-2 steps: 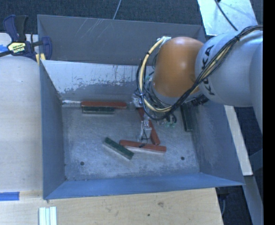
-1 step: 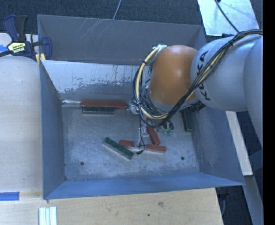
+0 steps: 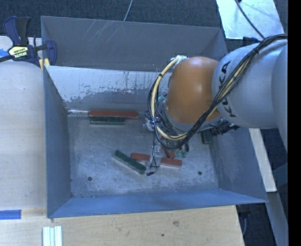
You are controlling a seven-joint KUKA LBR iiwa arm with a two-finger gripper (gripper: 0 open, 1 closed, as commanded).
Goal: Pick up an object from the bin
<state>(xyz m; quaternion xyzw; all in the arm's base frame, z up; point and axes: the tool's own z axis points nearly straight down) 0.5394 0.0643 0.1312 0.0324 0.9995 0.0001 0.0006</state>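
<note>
**Low over the overlapping sticks, grip unconfirmed**

The reddish-brown flat stick (image 3: 172, 162) lies on the bin floor, right of centre and towards the front. Its left end touches or overlaps a dark green stick (image 3: 128, 161) angled beside it. My gripper (image 3: 153, 167) hangs right at that meeting point, seemingly down on or just above the two. I cannot tell whether it is spread wide, narrowed or closed on anything, because my orange wrist cover (image 3: 191, 91) and cables hide most of it.

I think the main risk is that closing here catches both sticks at once, or pinches only an edge, so one twists free on the lift. Flat pieces lying flush on the floor may also simply slide away. A longer red-and-green bar (image 3: 113, 117) lies well apart at the back wall of the bin (image 3: 58, 137).
</note>
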